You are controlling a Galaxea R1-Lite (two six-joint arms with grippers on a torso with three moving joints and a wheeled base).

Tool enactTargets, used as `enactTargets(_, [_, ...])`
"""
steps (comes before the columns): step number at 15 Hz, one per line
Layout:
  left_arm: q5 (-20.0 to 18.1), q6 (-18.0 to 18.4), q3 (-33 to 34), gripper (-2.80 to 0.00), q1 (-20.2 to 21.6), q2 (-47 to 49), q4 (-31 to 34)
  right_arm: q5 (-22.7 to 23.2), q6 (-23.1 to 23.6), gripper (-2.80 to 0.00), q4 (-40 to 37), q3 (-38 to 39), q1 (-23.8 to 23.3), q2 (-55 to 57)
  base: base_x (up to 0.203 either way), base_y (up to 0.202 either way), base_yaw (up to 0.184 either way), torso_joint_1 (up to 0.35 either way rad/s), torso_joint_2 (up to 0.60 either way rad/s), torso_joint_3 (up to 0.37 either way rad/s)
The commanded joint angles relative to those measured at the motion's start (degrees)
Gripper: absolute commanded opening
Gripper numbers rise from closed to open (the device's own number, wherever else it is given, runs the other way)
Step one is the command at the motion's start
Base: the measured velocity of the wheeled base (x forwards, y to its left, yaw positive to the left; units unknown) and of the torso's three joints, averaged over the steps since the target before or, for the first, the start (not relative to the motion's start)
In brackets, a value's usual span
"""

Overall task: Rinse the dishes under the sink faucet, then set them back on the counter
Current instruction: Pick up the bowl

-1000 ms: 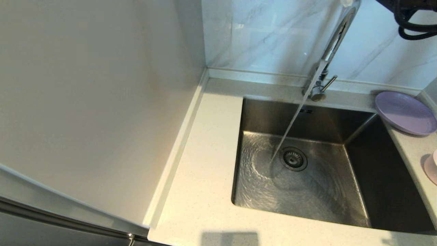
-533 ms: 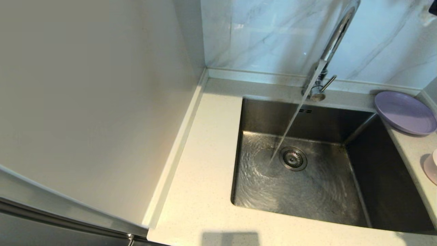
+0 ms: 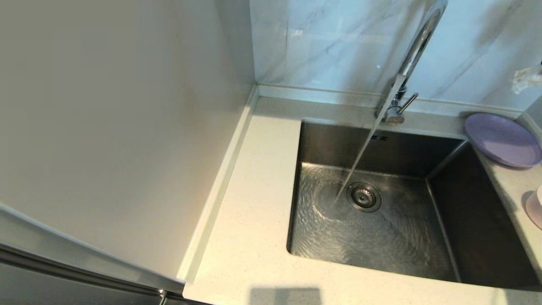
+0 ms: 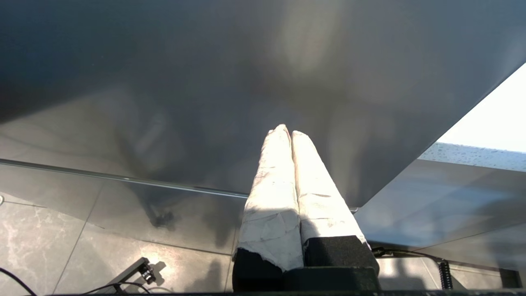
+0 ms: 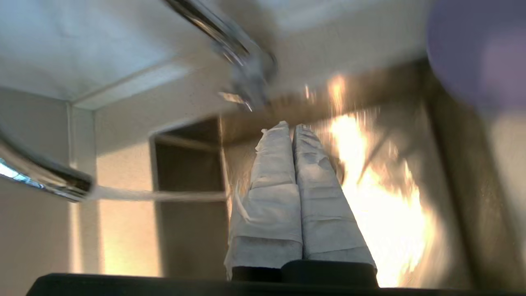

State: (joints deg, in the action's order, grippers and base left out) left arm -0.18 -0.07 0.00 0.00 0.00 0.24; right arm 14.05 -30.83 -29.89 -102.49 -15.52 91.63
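In the head view water runs from the faucet [image 3: 417, 46] into the sink [image 3: 478, 237], landing beside the drain [image 3: 363, 196]. The plate [image 3: 501, 139] and the pink dish [image 3: 534, 207] both lie on the tabletop [image 3: 254, 220] at the right edge, so we judge rinsing not begun. In the left wrist view our left hand [image 4: 286, 132] is pressed together, empty, beside a dark panel [image 4: 205, 82]. In the right wrist view our right hand [image 5: 290, 128] is pressed together above the sink, with the plate [image 5: 476, 49] near and open room between.
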Motion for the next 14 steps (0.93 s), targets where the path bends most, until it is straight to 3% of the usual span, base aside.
enactTargets(1, [0.01, -0.02, 0.00, -2.80, 0.00, 0.00, 0.02, 1.72, -4.42, -2.80, -9.35, -0.53, -6.25, 2.14, 0.000, 0.000, 0.000, 0.000, 0.00, 0.000])
enactTargets(4, [0.01, -0.02, 0.00, -2.80, 0.00, 0.00, 0.02, 0.42, -14.51, -2.80, -10.26, -4.77, -8.93, 4.90, 0.000, 0.000, 0.000, 0.000, 0.00, 0.000])
enactTargets(6, [0.01, -0.02, 0.00, -2.80, 0.00, 0.00, 0.02, -7.67, -20.57, -2.80, -10.35, -5.91, -9.34, 6.95, 0.000, 0.000, 0.000, 0.000, 0.00, 0.000])
enactTargets(8, [0.01, -0.02, 0.00, -2.80, 0.00, 0.00, 0.02, -11.96, -21.90, -2.80, -10.37, -5.69, -10.28, 8.48, 0.000, 0.000, 0.000, 0.000, 0.00, 0.000])
enactTargets(10, [0.01, -0.02, 0.00, -2.80, 0.00, 0.00, 0.02, -12.95, -24.46, -2.80, -10.37, -5.31, -10.49, 8.52, 0.000, 0.000, 0.000, 0.000, 0.00, 0.000])
enactTargets(12, [0.01, -0.02, 0.00, -2.80, 0.00, 0.00, 0.02, -13.04, -23.11, -2.80, -10.37, -4.09, -10.44, 5.79, 0.000, 0.000, 0.000, 0.000, 0.00, 0.000])
enactTargets(14, [0.01, -0.02, 0.00, -2.80, 0.00, 0.00, 0.02, -12.93, -16.49, -2.80, -10.18, 0.87, -10.89, 2.50, 0.000, 0.000, 0.000, 0.000, 0.00, 0.000])
